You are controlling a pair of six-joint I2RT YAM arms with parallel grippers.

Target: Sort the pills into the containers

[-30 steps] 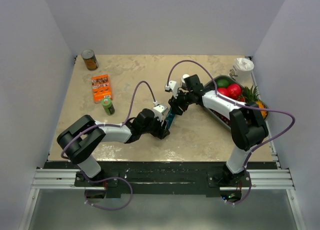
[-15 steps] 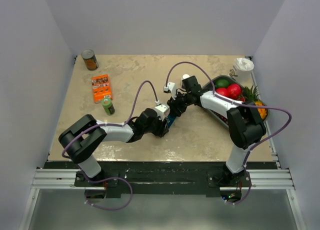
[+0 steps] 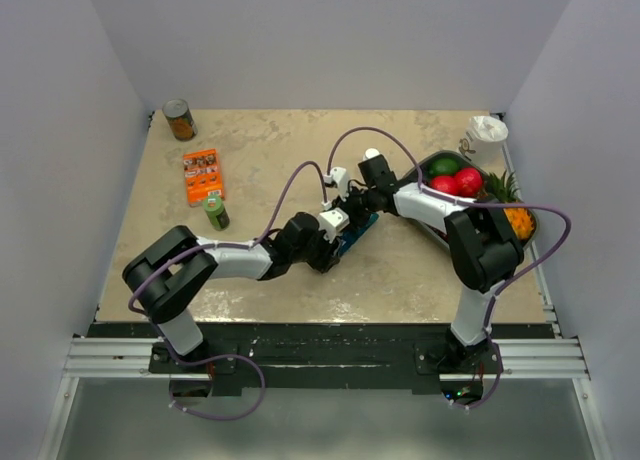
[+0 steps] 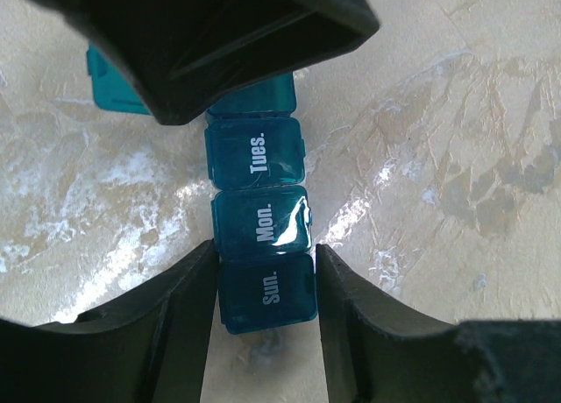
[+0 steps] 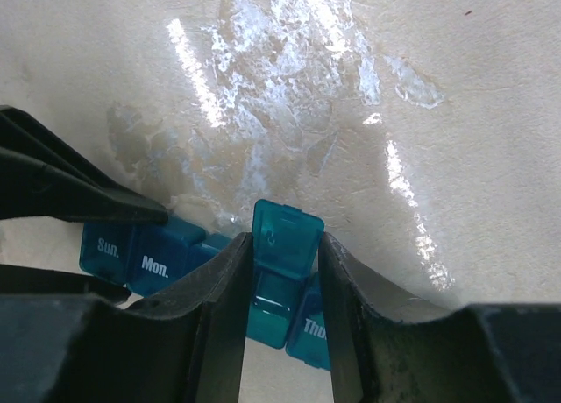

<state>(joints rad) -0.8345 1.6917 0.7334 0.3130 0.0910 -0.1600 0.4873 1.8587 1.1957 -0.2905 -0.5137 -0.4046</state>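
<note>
The pill box lay mid-table, its long side running from arm to arm. The left gripper squeezed its Sun. end; the right gripper pinched one lifted lid (mid-row).

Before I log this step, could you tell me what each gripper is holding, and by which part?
The left gripper clamps the container strip at its Sun. end; the right gripper pinches a raised lid mid-strip.
</note>
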